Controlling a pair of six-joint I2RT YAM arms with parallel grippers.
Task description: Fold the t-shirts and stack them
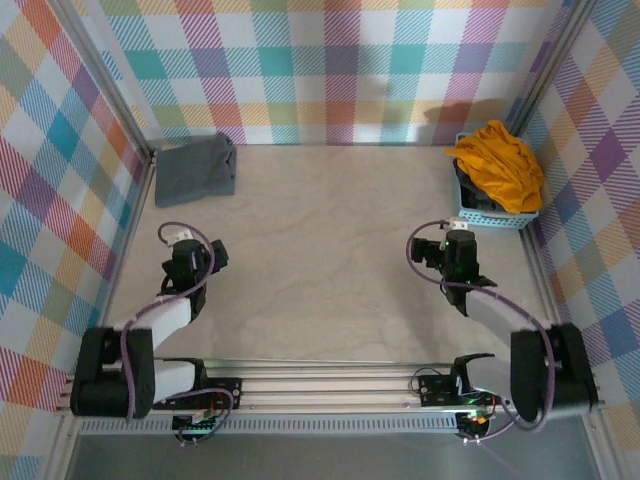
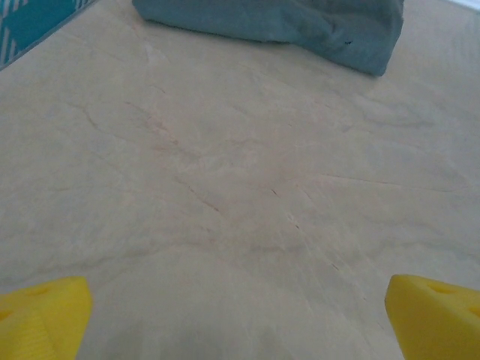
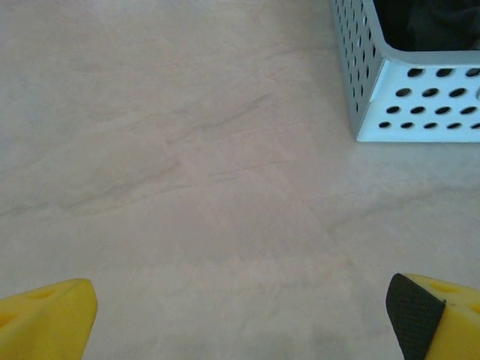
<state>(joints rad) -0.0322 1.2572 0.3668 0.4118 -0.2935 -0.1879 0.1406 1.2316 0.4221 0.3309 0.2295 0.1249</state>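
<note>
right gripper [image 3: 240, 326] jaws wide apart, nothing between them, low over beige marbled table [image 3: 187, 165]; light-blue perforated basket [image 3: 420, 105] upper right, something dark inside

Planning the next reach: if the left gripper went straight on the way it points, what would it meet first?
Likely the grey t-shirt at the far edge; bare table lies between, and depth is unclear.

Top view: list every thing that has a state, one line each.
grey t-shirt: loosely folded, lying in the far left corner of the table.
mustard t-shirt: crumpled, heaped in the basket.
basket: upright, far right, filled.
left gripper: open, empty, above the table.
right gripper: open, empty, near the basket.
</note>
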